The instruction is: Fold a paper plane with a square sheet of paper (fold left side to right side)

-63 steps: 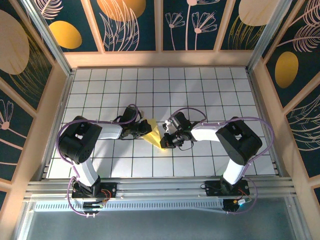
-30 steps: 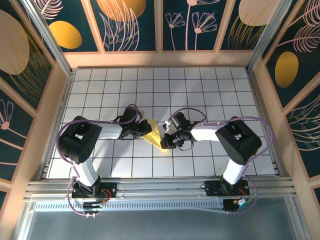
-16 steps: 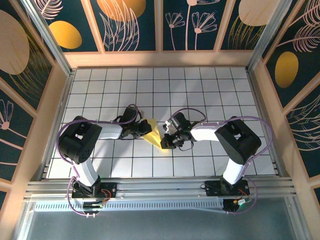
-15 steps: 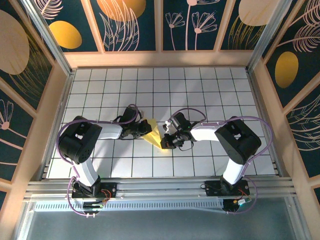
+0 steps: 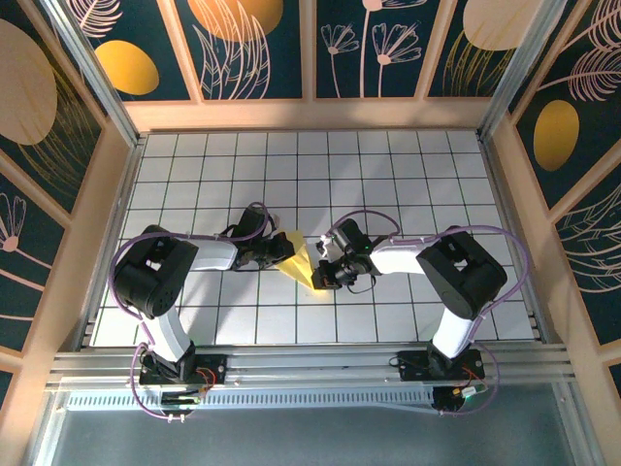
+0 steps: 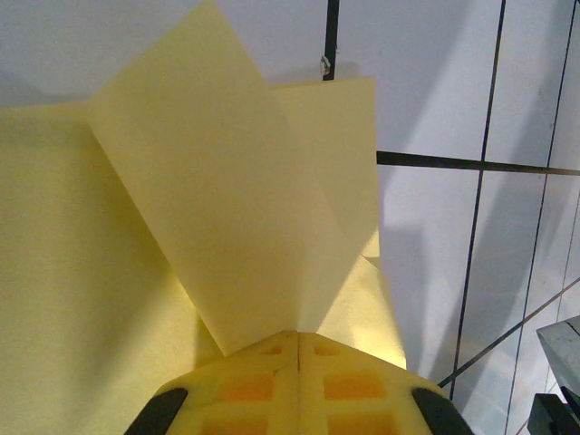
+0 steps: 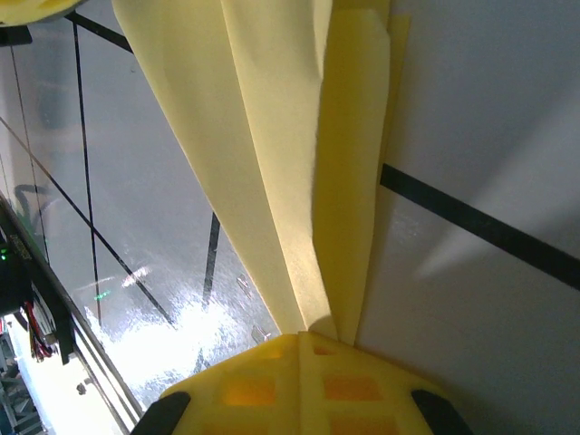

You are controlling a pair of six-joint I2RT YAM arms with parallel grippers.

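Note:
The square sheet of paper [image 5: 299, 258] is pale yellow and folded into a pointed wedge, held just above the white grid table [image 5: 388, 175] between both arms. My left gripper [image 5: 282, 253] is shut on its upper left edge. In the left wrist view a raised flap of the paper [image 6: 227, 208] fans out from the closed seam of that gripper [image 6: 297, 333]. My right gripper [image 5: 317, 279] is shut on the lower tip. In the right wrist view the narrow creased layers of the paper [image 7: 272, 136] run out from between the closed pads of that gripper [image 7: 299, 335].
Wooden walls [image 5: 310, 114] with painted panels close in the table at the back and both sides. An aluminium rail [image 5: 310, 364] runs along the near edge over the arm bases. Both arms reach in to the centre, their wrists about one tile apart.

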